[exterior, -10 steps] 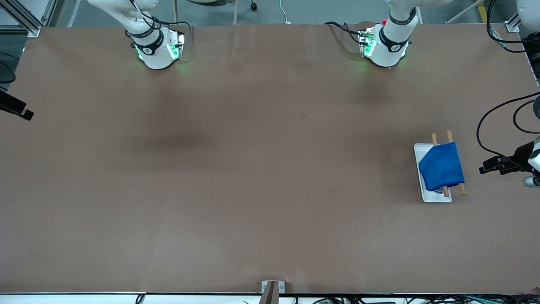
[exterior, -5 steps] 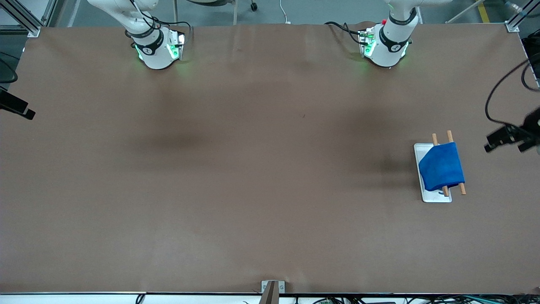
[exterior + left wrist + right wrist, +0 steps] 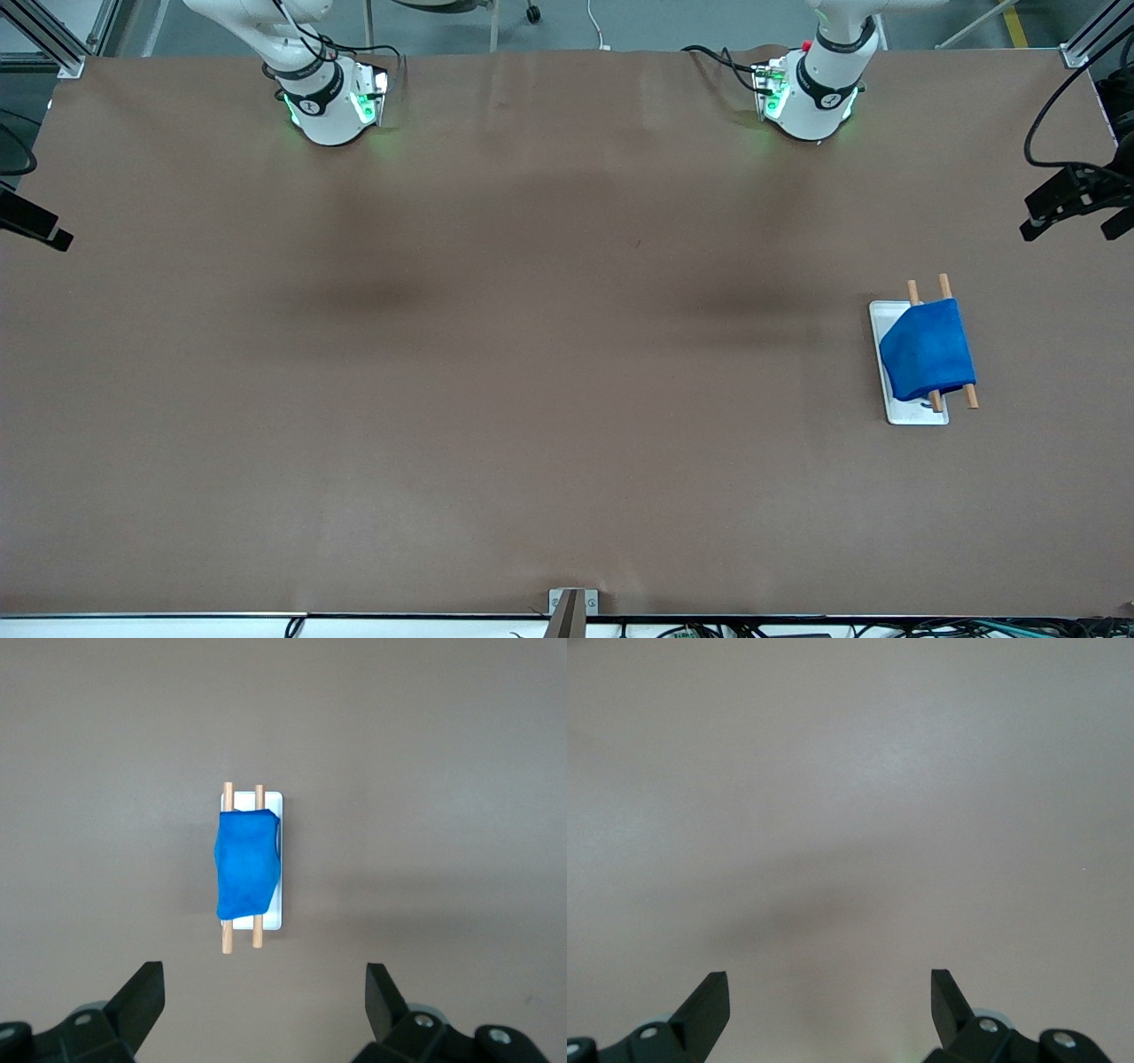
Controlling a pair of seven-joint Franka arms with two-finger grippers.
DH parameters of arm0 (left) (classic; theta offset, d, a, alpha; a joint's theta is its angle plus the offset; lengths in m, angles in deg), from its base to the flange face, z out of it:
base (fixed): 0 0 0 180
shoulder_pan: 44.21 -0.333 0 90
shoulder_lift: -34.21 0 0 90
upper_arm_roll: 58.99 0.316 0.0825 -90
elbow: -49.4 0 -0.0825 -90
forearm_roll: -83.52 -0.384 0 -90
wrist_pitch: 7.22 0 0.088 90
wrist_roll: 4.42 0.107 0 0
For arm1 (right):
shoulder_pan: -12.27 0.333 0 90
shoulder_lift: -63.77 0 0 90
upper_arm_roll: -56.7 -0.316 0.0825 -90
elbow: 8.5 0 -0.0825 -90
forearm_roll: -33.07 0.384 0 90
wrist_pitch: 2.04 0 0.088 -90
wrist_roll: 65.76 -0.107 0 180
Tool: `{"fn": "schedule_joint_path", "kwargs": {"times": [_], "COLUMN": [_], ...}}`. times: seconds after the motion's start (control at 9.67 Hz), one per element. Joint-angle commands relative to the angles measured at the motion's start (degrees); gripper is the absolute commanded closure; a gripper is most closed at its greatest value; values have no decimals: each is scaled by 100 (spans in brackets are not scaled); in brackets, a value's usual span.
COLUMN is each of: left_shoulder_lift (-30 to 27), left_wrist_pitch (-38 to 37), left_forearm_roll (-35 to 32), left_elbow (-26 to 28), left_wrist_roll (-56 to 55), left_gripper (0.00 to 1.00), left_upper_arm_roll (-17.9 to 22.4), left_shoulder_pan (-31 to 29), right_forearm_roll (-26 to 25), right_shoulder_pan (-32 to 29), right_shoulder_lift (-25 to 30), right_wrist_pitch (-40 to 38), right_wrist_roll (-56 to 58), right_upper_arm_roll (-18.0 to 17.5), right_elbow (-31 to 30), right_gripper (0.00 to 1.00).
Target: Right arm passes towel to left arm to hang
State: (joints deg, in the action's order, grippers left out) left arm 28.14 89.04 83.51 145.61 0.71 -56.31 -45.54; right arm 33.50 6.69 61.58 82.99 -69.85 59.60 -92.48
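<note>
Brown table (image 3: 532, 372) bare but for towel (image 3: 928, 351), draped over two wooden rods (image 3: 946, 287) on white tray (image 3: 877, 312), toward left arm's end. Left gripper (image 3: 264, 999) high over it, jaws wide. Right gripper (image 3: 829, 1001) over bare table, jaws wide, waiting. Hang looks done; best to retreat straight, clear of cloth.

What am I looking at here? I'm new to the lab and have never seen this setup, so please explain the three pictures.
Two white robot arms stand at a brown table. The front view looks down from a high camera facing them; the other two views come from cameras on each arm's wrist. A blue towel hangs over two wooden rods on a small white tray, toward the left arm's end of the table. The left gripper is open, holds nothing, and looks down at the towel. The right gripper is also open and empty, over bare table. Nothing is being held.
</note>
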Motion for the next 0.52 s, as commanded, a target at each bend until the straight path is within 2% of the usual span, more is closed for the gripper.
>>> {"fn": "schedule_joint_path", "kwargs": {"times": [0.0, 0.31, 0.41], "left_shoulder_lift": [852, 591, 363], "left_wrist_pitch": [-957, -1004, -769], "left_forearm_roll": [-34, 1, 1], "left_elbow": [-1303, -1000, -660], "left_wrist_roll": [-12, -56, -82], "left_gripper": [0, 1, 1], "left_upper_arm_roll": [-118, -118, -127], "left_shoulder_pan": [-78, -96, -87], "right_forearm_roll": [-26, -26, -26], "right_shoulder_pan": [-48, -48, -57], "right_shoulder_lift": [34, 34, 34], "right_wrist_pitch": [-47, -47, -47], "right_wrist_roll": [-240, -241, -233], "right_upper_arm_roll": [-61, -61, -61], "right_elbow": [-22, -22, -22], "right_gripper": [0, 0, 0]}}
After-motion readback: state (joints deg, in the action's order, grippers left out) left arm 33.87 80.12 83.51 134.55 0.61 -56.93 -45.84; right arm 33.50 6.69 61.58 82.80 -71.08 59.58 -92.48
